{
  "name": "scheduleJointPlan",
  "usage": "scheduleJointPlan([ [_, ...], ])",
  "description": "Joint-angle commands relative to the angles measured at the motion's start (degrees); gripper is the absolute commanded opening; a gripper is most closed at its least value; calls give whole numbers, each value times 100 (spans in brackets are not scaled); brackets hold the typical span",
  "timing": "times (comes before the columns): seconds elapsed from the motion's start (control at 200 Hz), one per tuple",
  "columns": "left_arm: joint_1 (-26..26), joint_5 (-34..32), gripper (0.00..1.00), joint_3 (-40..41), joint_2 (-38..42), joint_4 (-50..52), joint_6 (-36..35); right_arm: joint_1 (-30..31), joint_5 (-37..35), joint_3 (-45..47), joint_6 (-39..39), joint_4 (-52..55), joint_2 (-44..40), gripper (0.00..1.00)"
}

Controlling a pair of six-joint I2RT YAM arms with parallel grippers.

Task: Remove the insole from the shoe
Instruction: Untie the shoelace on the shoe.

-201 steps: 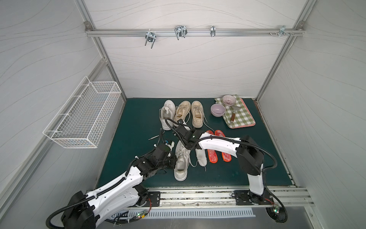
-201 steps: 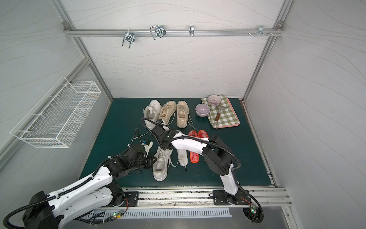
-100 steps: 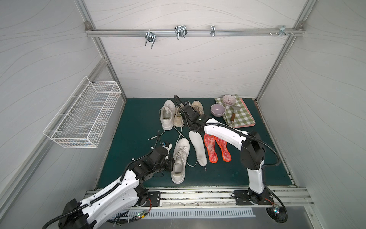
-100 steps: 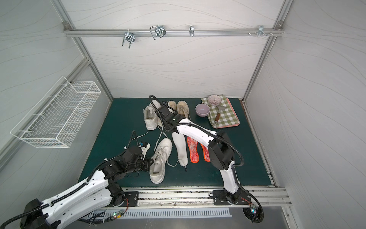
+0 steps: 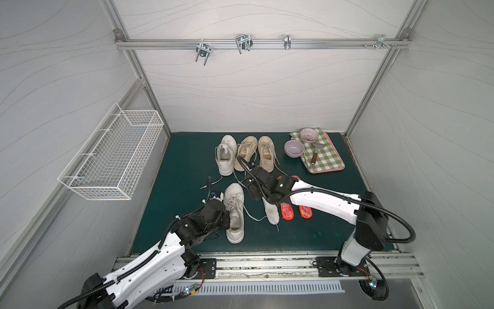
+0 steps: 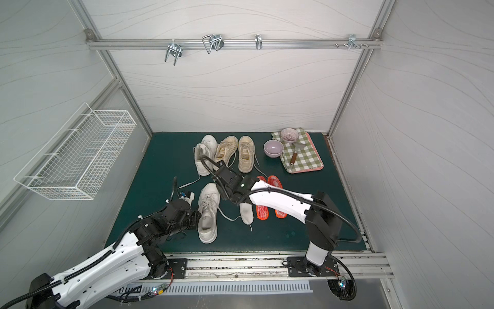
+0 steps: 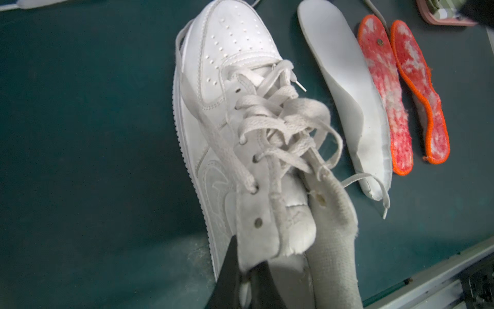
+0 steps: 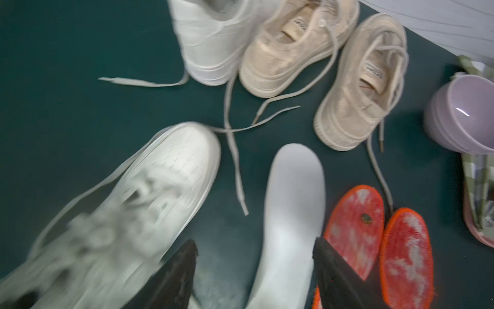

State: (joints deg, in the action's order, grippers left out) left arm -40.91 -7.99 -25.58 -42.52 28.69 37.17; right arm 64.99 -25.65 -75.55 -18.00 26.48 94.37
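The shoe (image 5: 234, 211) lies at lower centre of the worktop (image 5: 181, 166), toe toward the top of the frame. Just right of it lies the insole (image 5: 271, 214), and right of that, side by side, two other insoles (image 5: 287, 214). Behind them stands a row of three shoes (image 5: 246, 152). A bowl (image 5: 294, 148) sits right of the row, beside a tray (image 5: 328, 169) at upper right. A wire basket (image 5: 112, 160) hangs at left.

— The white shoe (image 7: 227, 53) looks like smooth, matt leather, perforated at the toe, with woven cloth laces (image 7: 270, 125).
— The white insole (image 7: 339, 80) is smooth foam; the red insoles (image 7: 382, 88) are fuzzy with orange stitched edges.
— The tabletop (image 7: 80, 133) is matt dark green, the lilac bowl (image 5: 294, 148) glossy.
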Motion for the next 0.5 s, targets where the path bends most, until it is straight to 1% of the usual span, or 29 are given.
scheduleJointPlan([
  [0.0,-1,-48,0,-445,-301,-1010,184,225,438,381,-240,-322,-342,70],
  [0.04,-2,77,0,-514,-472,-1054,182,285,538,500,-296,-398,-382,70],
  [0.105,-4,251,6,-594,-686,-1142,181,336,718,624,-393,-485,-343,69],
  [0.19,1,520,20,-614,-838,-1275,213,347,851,733,-493,-572,-202,67],
  [0.255,-4,588,31,-597,-821,-1293,213,355,972,784,-516,-668,-136,65],
  [0.37,3,208,48,-510,-690,-1154,153,359,1084,802,-538,-767,-72,63],
  [0.395,13,150,50,-525,-704,-1102,107,363,1096,778,-530,-773,-54,63],
  [0.49,48,149,50,-694,-855,-918,-120,357,1155,711,-518,-770,3,61],
])
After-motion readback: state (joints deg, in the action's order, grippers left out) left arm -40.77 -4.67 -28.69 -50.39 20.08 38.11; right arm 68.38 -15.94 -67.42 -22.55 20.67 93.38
